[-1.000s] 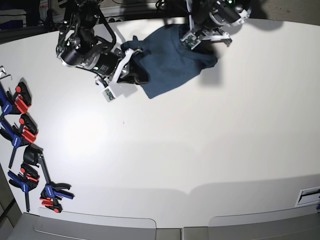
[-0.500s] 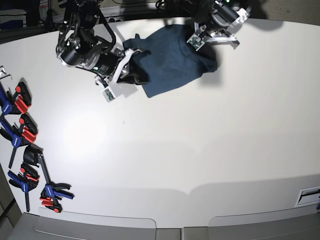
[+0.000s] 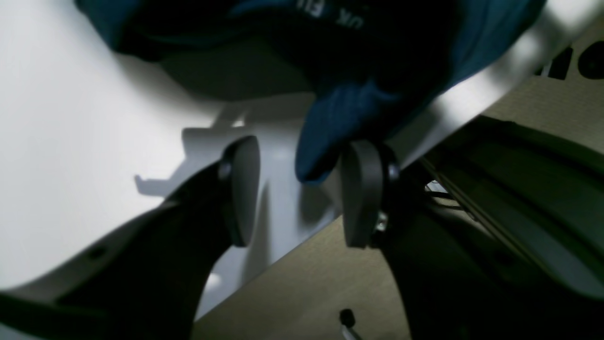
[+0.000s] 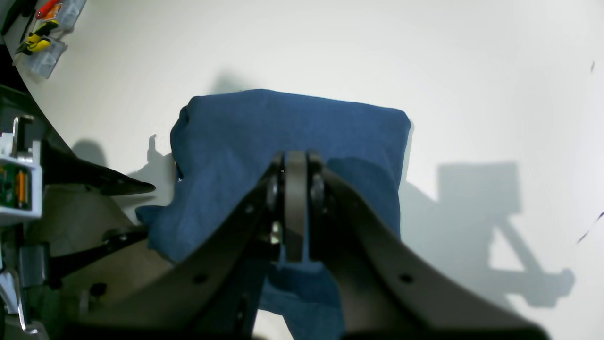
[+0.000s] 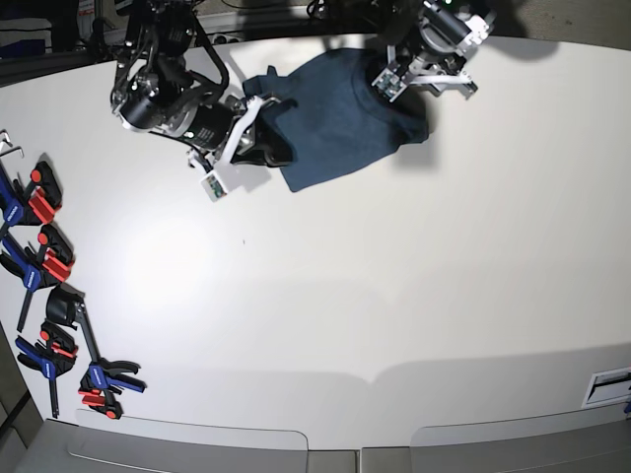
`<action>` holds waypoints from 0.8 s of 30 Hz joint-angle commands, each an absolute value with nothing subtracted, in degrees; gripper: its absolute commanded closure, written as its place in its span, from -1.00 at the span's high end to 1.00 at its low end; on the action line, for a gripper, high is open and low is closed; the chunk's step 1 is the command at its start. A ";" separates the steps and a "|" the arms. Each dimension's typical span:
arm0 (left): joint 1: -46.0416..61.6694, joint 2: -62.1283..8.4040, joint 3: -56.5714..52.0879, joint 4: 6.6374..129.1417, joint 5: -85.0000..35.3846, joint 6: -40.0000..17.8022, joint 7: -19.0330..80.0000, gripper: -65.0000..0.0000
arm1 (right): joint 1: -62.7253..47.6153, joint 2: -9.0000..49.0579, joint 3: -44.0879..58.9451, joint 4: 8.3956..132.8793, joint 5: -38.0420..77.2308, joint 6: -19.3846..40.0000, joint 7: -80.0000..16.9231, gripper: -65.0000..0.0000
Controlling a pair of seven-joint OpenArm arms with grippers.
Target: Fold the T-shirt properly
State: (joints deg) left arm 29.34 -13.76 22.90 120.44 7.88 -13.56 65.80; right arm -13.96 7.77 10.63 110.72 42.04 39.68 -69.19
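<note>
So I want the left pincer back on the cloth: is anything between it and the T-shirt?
Nothing visible. The left pincer is open, and a fold of the T-shirt hangs right between its pads, over the bare table edge.

The soft, wrinkly dark blue cloth T-shirt (image 4: 292,132) looks matt. The smooth white table (image 5: 394,296) shines a little.

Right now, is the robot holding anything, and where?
No. The right tool is shut and empty, above the T-shirt. The left tool is open, holding nothing.
</note>
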 commanded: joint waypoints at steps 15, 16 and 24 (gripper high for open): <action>29.32 -21.93 22.90 121.64 25.47 2.22 58.94 -0.19 | -9.58 8.10 10.83 111.74 43.62 40.00 -66.89 -1.00; 29.34 -21.93 22.85 121.64 25.47 2.24 58.43 -0.19 | -9.34 8.08 10.83 111.74 43.44 40.00 -66.87 -1.00; 29.19 -21.93 18.72 121.64 24.91 5.21 51.33 -0.19 | -9.37 8.10 7.57 111.72 43.48 40.00 -64.47 -0.40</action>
State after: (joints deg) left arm 29.17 -21.61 18.83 120.51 24.32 4.47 52.25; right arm -10.00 7.79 7.42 110.72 42.00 39.68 -65.65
